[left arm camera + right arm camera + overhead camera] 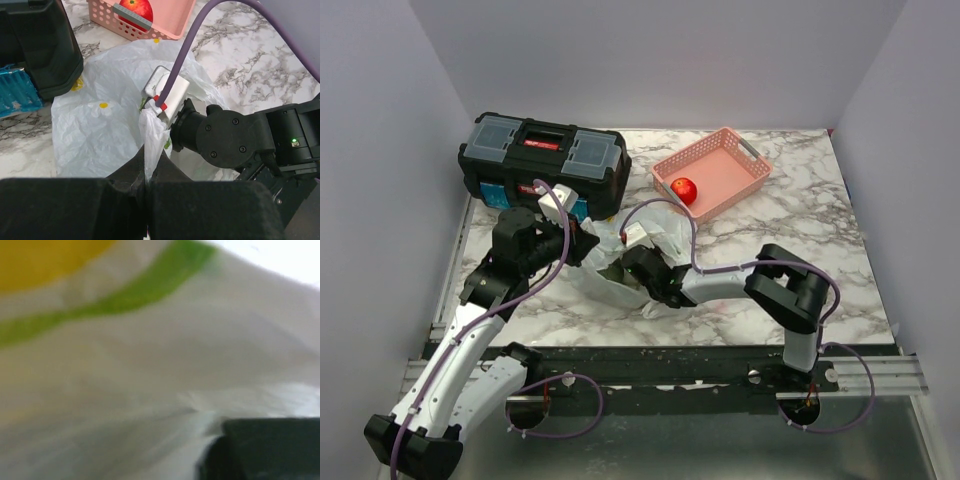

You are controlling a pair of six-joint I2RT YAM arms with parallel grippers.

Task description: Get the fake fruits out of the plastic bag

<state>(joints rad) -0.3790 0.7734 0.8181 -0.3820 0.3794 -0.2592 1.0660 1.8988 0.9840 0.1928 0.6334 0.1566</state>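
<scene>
The white plastic bag lies crumpled at the table's middle; it also covers the middle of the left wrist view. My left gripper is shut on a pinched fold of the bag's rim and holds it up. My right gripper is pushed into the bag's mouth, its fingertips hidden by plastic. The right wrist view shows only blurred plastic with yellow-green print and one dark finger. The red apple lies in the pink basket. The grapes and melon are hidden.
A black toolbox stands at the back left, close behind the bag and my left gripper. The pink basket sits at the back right, its near corner showing in the left wrist view. White walls enclose the marble table.
</scene>
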